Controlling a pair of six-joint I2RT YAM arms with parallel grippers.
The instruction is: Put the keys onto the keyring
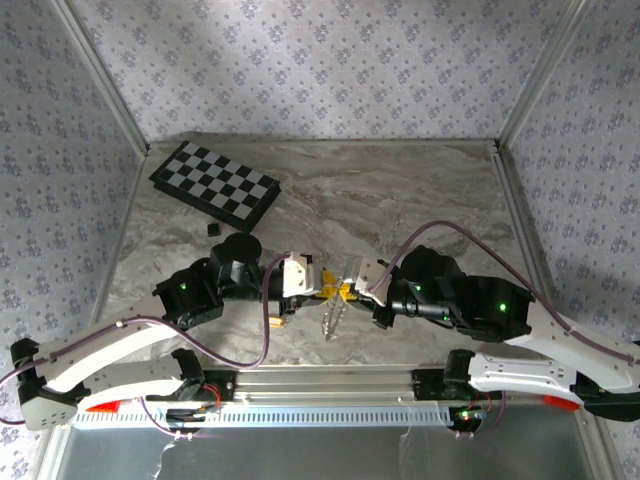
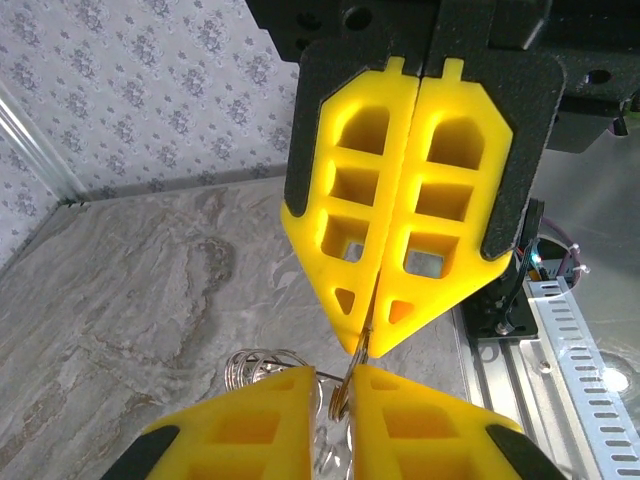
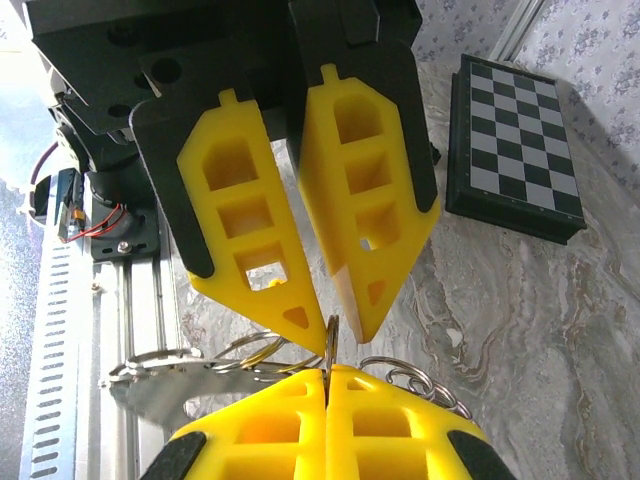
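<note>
Nothing legible in view

No word, number, brand or sign can be read on any surface. The checkerboard point(image 1: 215, 182) carries plain black and white squares, and the wallpaper point(image 1: 320, 60) carries a small repeating floral print

My left gripper point(image 1: 332, 287) and right gripper point(image 1: 348, 291) meet tip to tip mid-table, barring each other; a thin metal ring sits in the gap, the keyring point(image 1: 335, 318) dangles at 6. The checkerboard point(image 1: 215, 182) and 1 small black piece point(image 1: 212, 229) lie toward 10. From 12 to 3 the table point(image 1: 420, 190) is open. The rail point(image 1: 330, 380) closes 6.
</note>
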